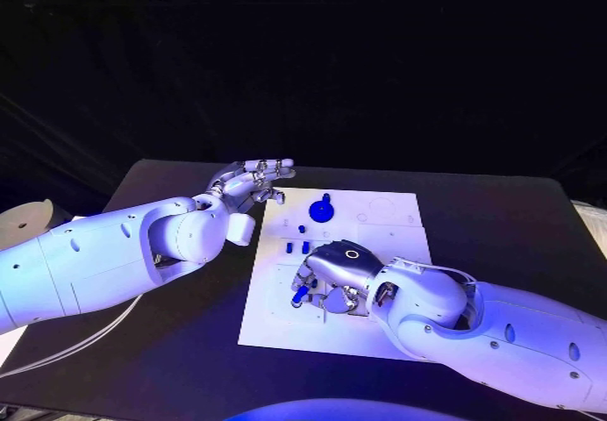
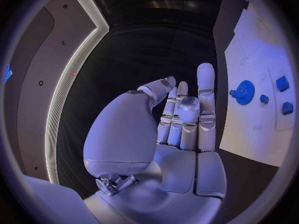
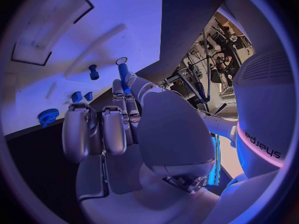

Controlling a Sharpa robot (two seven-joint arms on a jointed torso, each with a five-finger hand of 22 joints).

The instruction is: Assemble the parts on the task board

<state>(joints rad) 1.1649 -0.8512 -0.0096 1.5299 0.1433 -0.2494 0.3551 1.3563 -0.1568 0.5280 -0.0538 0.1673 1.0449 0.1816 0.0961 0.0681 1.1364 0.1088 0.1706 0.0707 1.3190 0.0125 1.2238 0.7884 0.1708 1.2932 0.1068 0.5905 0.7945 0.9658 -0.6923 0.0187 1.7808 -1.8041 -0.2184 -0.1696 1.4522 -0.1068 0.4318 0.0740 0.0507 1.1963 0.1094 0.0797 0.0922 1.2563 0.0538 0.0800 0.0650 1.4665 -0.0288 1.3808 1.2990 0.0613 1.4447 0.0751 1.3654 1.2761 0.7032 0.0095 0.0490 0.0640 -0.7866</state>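
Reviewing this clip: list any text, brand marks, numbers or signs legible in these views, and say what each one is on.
"adeys", or close to it: dark lettering on the white robot arm casing in the right wrist view; the letters bend, so the spelling is uncertain.
Task board: faint raised outlines, no readable text.
Blue gear: no markings legible.

Dim room under blue-violet light; the white task board (image 1: 380, 230) glares brightest against the black counter (image 1: 506, 228). Wrist views bend straight edges, darkening and blurring toward their rims.
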